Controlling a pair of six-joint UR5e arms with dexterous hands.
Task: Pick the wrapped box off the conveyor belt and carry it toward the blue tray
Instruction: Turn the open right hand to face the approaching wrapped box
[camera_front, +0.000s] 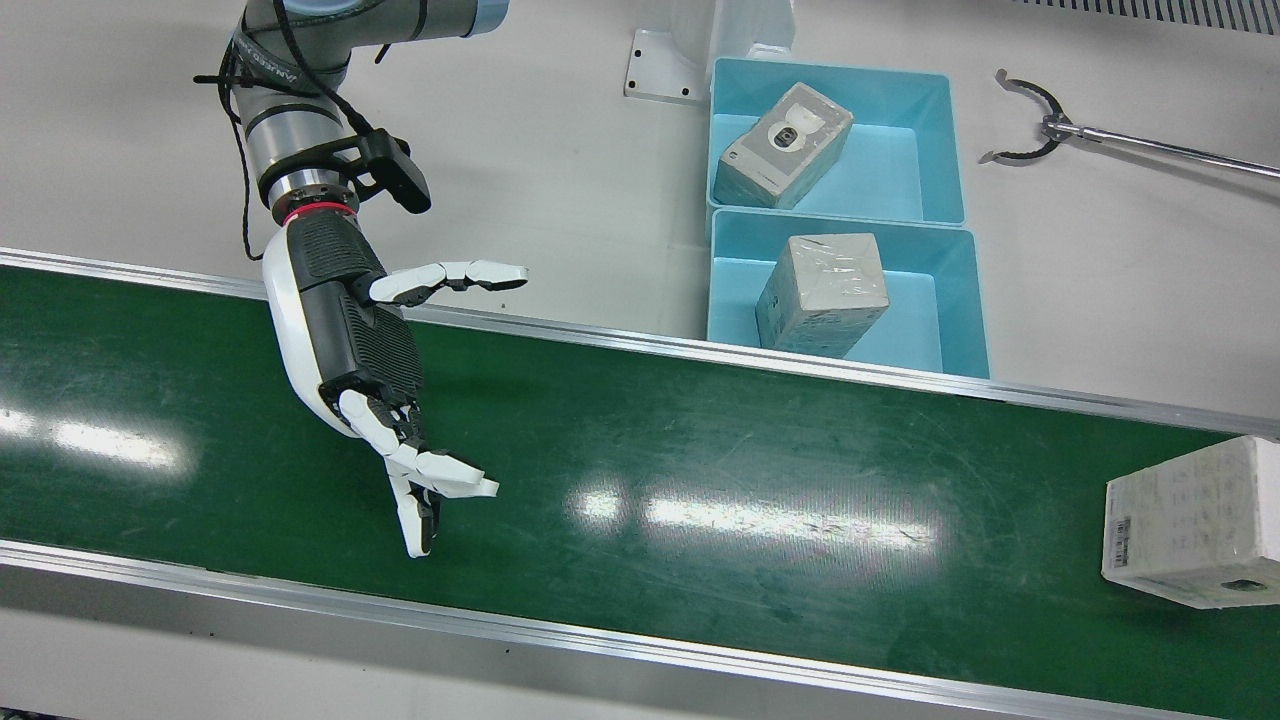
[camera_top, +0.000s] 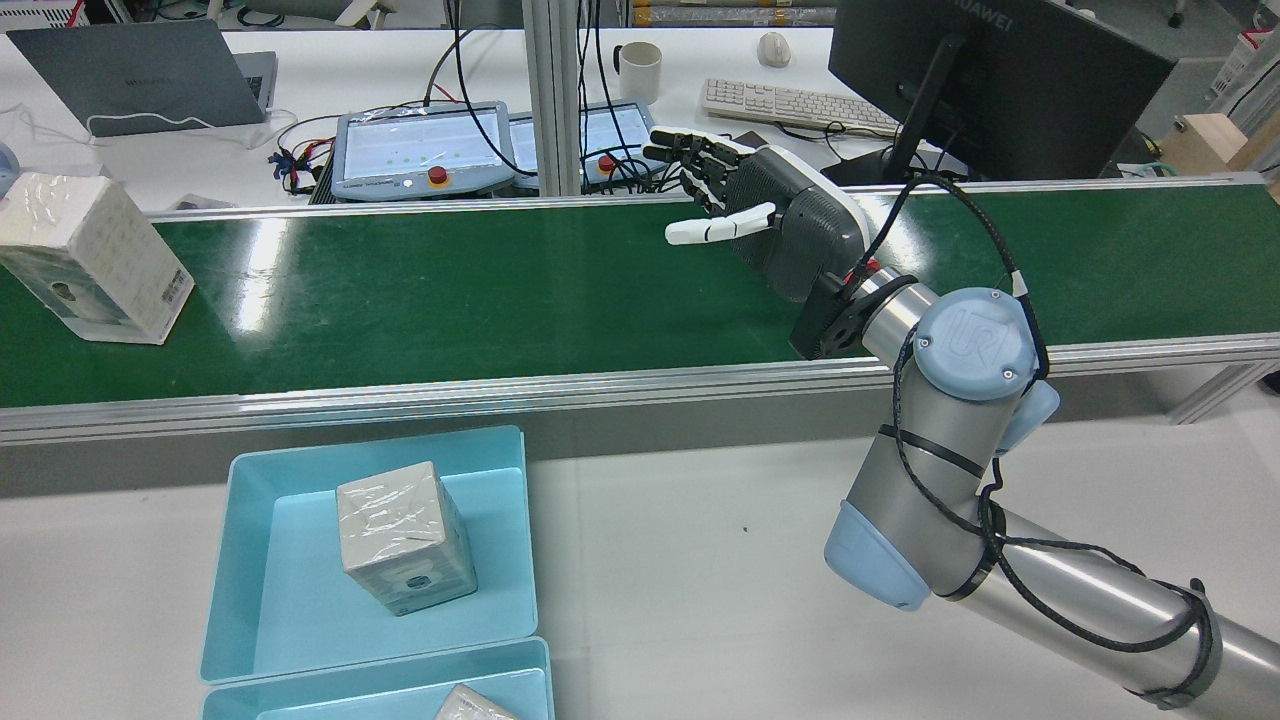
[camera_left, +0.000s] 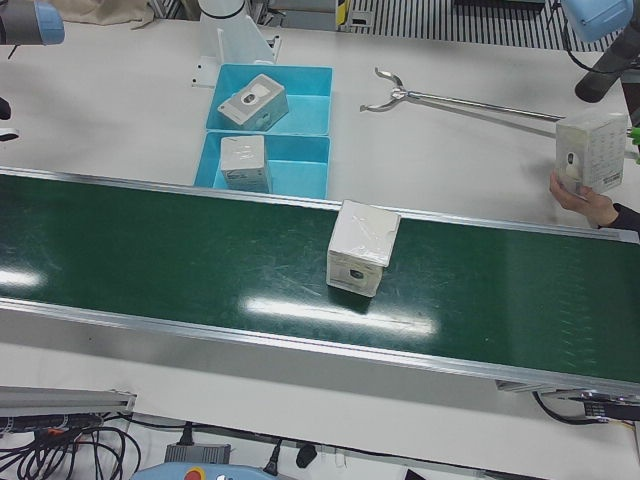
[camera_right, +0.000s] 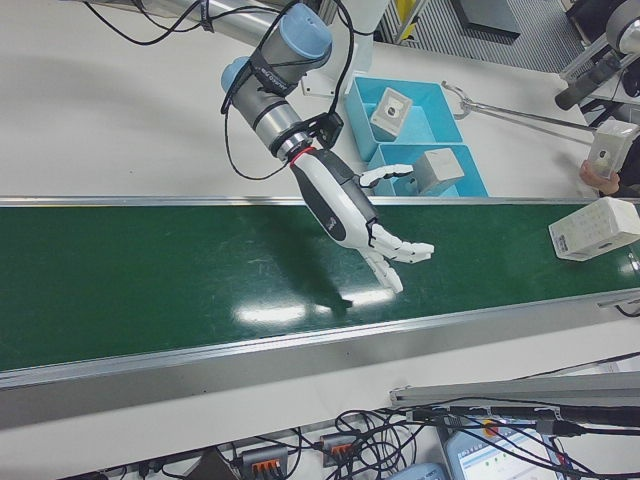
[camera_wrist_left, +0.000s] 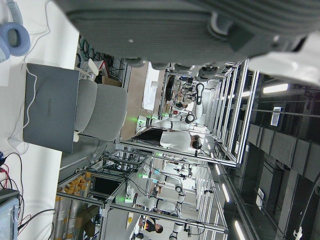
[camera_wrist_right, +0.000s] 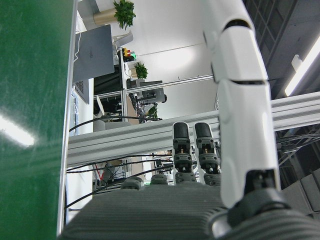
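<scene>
The wrapped white box (camera_front: 1190, 535) lies on the green conveyor belt (camera_front: 700, 450), at the right edge of the front view and the left end of the rear view (camera_top: 95, 260). My right hand (camera_front: 370, 350) is open and empty above the belt, fingers spread, far from the box. It also shows in the rear view (camera_top: 770, 215) and right-front view (camera_right: 350, 210). Two blue trays (camera_front: 915, 320) (camera_front: 900, 160) stand beside the belt, each holding a wrapped box. In the left hand view only the palm of my left hand (camera_wrist_left: 175, 25) shows.
A metal reacher tool (camera_front: 1040, 125) lies on the table past the trays. A person's hand holds another box (camera_left: 592, 150) at the belt's end. A monitor, keyboard and control pendants (camera_top: 420, 150) stand beyond the belt.
</scene>
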